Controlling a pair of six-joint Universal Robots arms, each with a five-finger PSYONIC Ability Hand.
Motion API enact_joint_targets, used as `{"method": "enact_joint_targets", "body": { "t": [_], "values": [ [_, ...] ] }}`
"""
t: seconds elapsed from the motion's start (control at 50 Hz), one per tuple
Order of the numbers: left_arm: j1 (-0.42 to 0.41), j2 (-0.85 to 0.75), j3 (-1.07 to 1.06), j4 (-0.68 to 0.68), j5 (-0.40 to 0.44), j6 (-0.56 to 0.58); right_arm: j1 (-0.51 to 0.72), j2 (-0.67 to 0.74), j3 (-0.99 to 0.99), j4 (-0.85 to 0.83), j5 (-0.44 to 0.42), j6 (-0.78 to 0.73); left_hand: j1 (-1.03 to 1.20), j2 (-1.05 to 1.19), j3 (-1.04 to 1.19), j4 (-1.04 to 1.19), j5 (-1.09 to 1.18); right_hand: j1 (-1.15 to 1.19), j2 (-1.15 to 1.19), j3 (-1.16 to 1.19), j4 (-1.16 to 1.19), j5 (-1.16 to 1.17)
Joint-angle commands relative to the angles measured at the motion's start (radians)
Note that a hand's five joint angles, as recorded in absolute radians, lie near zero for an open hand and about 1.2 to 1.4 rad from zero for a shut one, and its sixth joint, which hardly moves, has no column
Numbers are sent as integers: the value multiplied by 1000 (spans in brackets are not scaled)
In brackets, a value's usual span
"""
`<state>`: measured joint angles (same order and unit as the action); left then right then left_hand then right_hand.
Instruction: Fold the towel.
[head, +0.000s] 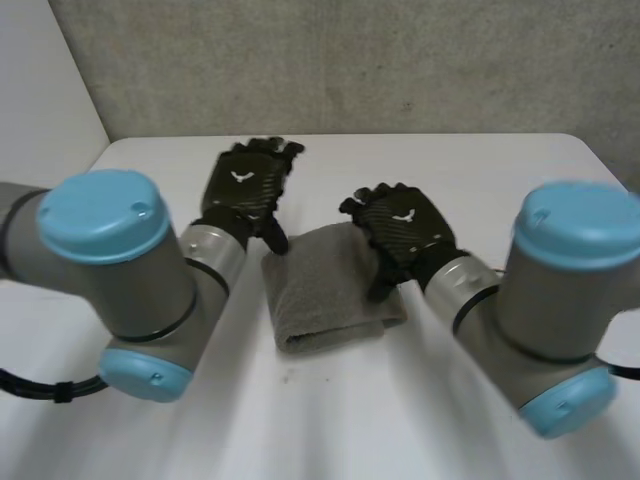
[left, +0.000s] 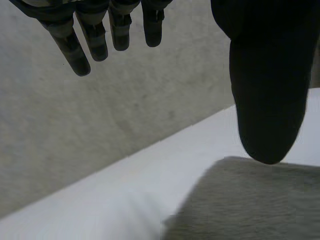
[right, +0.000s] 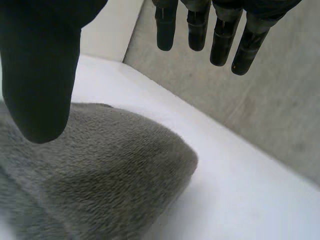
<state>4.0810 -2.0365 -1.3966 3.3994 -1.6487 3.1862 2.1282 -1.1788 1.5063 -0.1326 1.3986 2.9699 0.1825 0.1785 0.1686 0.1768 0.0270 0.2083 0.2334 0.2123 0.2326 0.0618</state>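
Grey arms (head: 150, 265) flank the folded towel (head: 330, 290) on the white worktop (head: 470, 170), left hand (head: 245, 185) and right hand (head: 400, 225) both released at its far corners.

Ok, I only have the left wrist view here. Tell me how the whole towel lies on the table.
Observer: The grey terry towel lies folded into a compact rectangle on the white table, between the left hand and the right hand.
Operator: Place the right hand on it.
Observer: It is at the towel's far right corner, thumb over the right edge.
Operator: Confirm its grip.
Observer: In the right wrist view its fingers are straight and hold nothing.
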Motion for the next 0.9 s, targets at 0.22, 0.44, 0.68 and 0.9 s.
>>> {"method": "enact_joint_targets", "body": {
  "t": [0.22,0.44,0.68,0.9],
  "values": [
    [-40,-188,169,-269,-180,-131,-99,275,-388,303,-190,139,8,12,21,13,-12,-34,-59,-38,-58,-62],
    [-44,-287,163,-246,-174,-121,-85,438,-521,370,-173,68,10,14,24,16,-9,-34,-59,-38,-58,-62],
    [-59,-340,168,-200,-122,-49,-71,436,-495,357,-66,-173,22,26,36,28,3,-34,-59,-38,-58,-62],
    [-45,-193,205,-207,-108,-3,-73,293,-440,263,-29,-102,13,17,27,19,-6,-34,-59,-38,-58,-62]
  ]
}}
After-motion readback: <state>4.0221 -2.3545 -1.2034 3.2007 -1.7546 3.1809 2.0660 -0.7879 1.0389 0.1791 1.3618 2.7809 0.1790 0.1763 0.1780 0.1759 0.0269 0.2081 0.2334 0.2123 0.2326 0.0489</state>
